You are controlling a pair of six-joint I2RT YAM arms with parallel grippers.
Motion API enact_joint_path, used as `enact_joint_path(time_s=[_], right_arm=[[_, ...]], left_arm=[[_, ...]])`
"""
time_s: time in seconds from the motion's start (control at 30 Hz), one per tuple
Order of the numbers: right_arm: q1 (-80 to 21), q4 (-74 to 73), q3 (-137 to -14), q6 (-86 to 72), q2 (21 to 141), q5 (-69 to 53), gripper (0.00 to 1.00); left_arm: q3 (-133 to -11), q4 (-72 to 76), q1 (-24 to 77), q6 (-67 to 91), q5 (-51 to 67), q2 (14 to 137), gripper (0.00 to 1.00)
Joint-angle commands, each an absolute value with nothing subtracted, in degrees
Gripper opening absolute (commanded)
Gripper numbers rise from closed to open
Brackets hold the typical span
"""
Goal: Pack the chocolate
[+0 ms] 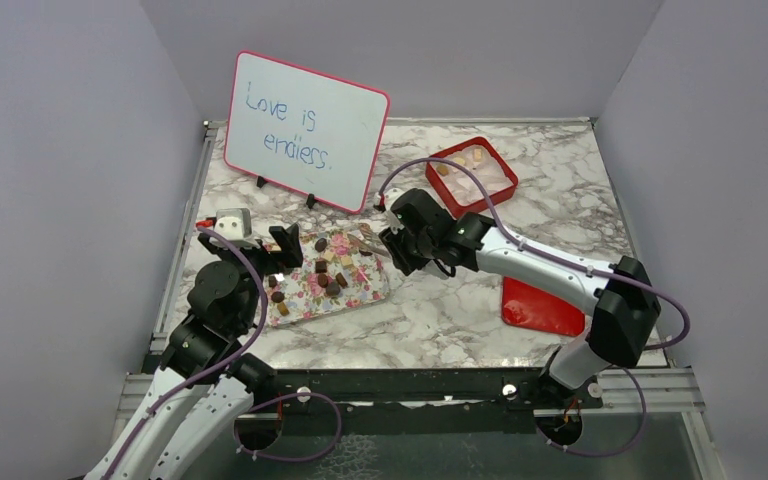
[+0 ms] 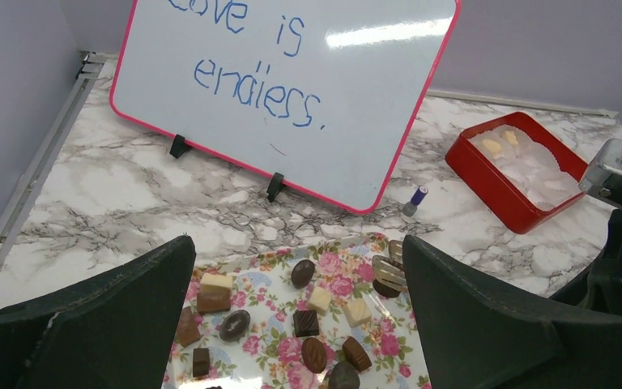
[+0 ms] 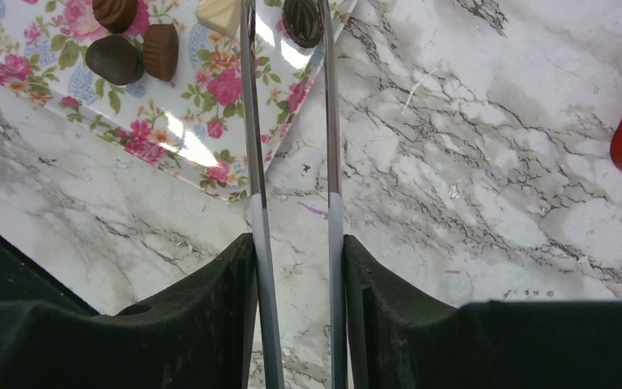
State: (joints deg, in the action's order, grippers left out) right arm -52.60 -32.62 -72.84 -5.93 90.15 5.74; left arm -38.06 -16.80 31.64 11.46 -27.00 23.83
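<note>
Marble tabletop with grey walls and a whiteboard reading "Love is endless" at the far left. Most of the chocolate sat on the floral tray at the near left, and a few pale pieces were in the red box far right. Left gripper hung over the tray, jaws wide, holding nothing. Right gripper was squeezing metal tongs. One dark piece sat between the tips at the tray's right edge, couldn't tell if it was pinched. Red lid lay near right.
</note>
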Motion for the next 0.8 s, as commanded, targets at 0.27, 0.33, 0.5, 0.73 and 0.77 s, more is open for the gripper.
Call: enact_joint_path(time_s=[0.27,0.33,0.5,0.73,0.77], right_arm=[[-53.96,-33.67,-77.44,-2.43,94.98,9.96,0.45],[-54.03,-34.42,-77.83,-2.24,95.69,10.12,0.46],[-54.05,-34.81,-77.71,-2.29,97.45,10.19,0.46],[-54.43,-38.02,-78.1,-4.26,98.54,8.8,0.42],[-54.56,-38.24,-78.01,-4.44,98.19,8.76,0.41]], left_arm=[[-37.8,-15.91,31.84,11.34,-27.85,23.12,0.99],[-37.91,-15.93,31.82,11.33,-27.82,23.12,0.99],[-37.86,-15.91,31.82,11.26,-28.0,22.86,0.99],[-37.74,-15.95,31.82,11.38,-27.86,22.51,0.99],[-37.79,-15.98,31.82,11.42,-27.84,22.44,0.99]])
